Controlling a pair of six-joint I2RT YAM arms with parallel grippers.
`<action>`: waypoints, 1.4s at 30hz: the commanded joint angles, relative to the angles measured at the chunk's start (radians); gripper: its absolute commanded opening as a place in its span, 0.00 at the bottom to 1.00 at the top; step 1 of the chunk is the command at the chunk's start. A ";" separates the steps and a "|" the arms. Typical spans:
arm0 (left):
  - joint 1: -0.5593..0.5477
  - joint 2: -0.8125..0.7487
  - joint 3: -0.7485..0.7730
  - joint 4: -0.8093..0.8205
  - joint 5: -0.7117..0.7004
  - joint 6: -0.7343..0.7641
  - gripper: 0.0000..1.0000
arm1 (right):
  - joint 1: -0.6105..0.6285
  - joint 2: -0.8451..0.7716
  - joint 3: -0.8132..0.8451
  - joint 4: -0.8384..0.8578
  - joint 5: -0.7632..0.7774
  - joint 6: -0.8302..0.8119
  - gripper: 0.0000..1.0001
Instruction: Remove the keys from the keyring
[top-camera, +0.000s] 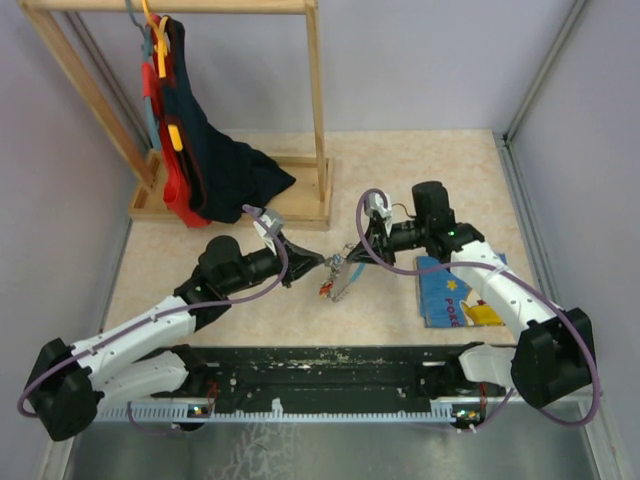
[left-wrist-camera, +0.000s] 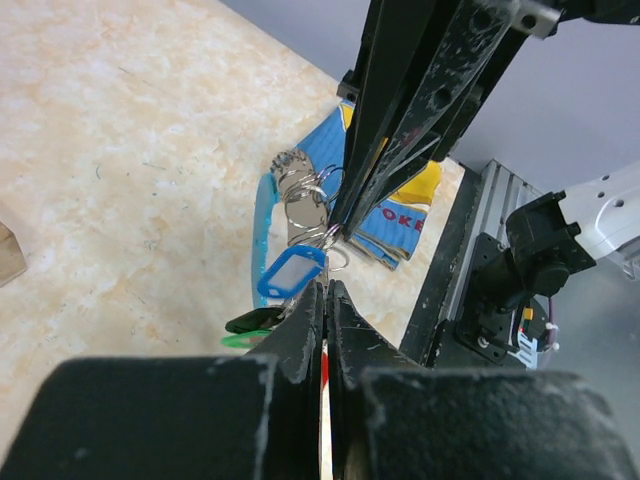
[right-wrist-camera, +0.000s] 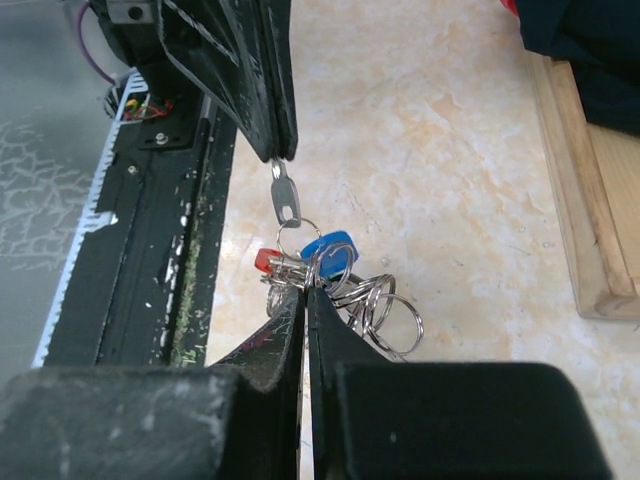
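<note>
Nearest, left gripper (left-wrist-camera: 326, 290) clamped fully on one of the keys (right-wrist-camera: 286, 198). Just beyond its tips, right gripper (right-wrist-camera: 305, 295) pinched closed on the keyring (right-wrist-camera: 385, 310), bunch hanging between them. Farther, beneath right gripper, folded cloth on table (top-camera: 400, 160).

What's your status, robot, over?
Left gripper shut on a key. Right gripper shut on the keyring. Keys still on it, bunch strung between grippers. Nothing in the way.

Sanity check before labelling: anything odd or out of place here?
Nothing spilled or broken. A dark garment sags off the rack onto its base, and a folded cloth lies partly beneath the right arm.
</note>
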 joint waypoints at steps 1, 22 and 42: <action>0.006 -0.040 0.051 0.027 0.007 0.034 0.00 | -0.005 -0.005 0.003 -0.008 0.010 -0.091 0.00; 0.006 0.048 0.215 -0.022 0.105 0.094 0.00 | 0.014 -0.006 0.018 -0.038 -0.092 -0.104 0.19; 0.006 0.078 0.239 -0.005 0.161 0.073 0.00 | 0.018 -0.013 0.005 0.035 -0.094 -0.043 0.28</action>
